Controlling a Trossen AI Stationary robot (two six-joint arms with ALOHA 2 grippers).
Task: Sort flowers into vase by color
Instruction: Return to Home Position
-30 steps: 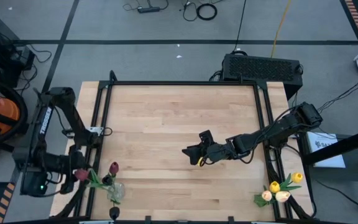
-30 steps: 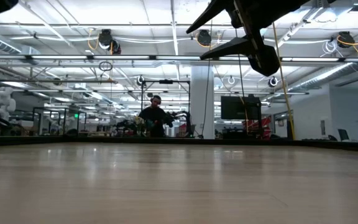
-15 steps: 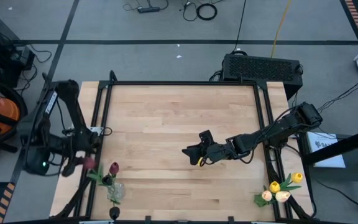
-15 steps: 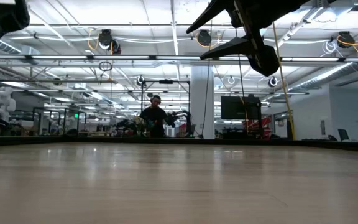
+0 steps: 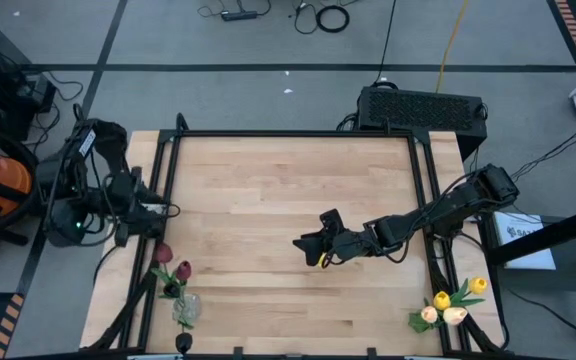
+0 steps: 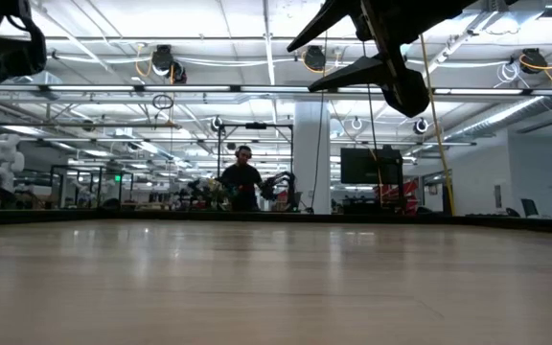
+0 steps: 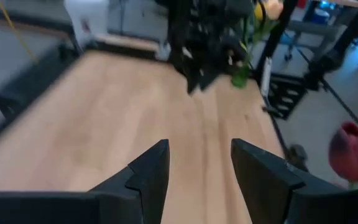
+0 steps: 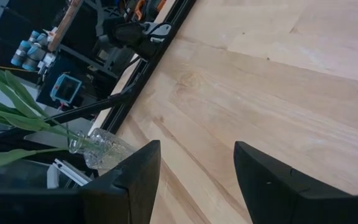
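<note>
Jaws spread, empty: red tulips (image 5: 182, 270) vased near left jaws, yellow tulips (image 5: 443, 300) far from right jaws; sorting seemingly complete.

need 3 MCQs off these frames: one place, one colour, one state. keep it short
1. In the high view, where on the table is the glass vase?
A. centre
B. bottom-left corner
C. top-right corner

2. What colours are the tulip heads at the picture's bottom right?
A. yellow and pale peach
B. blue
C. purple

3. The right pincer is:
A. shut on a tulip
B. shut on the vase
C. open, empty

Key:
1 B: the vase stands by the left rail near the picture's bottom.
2 A: the high view shows yellow and peach heads there.
3 C: the right wrist view shows only bare wood in its wide gap.
</note>
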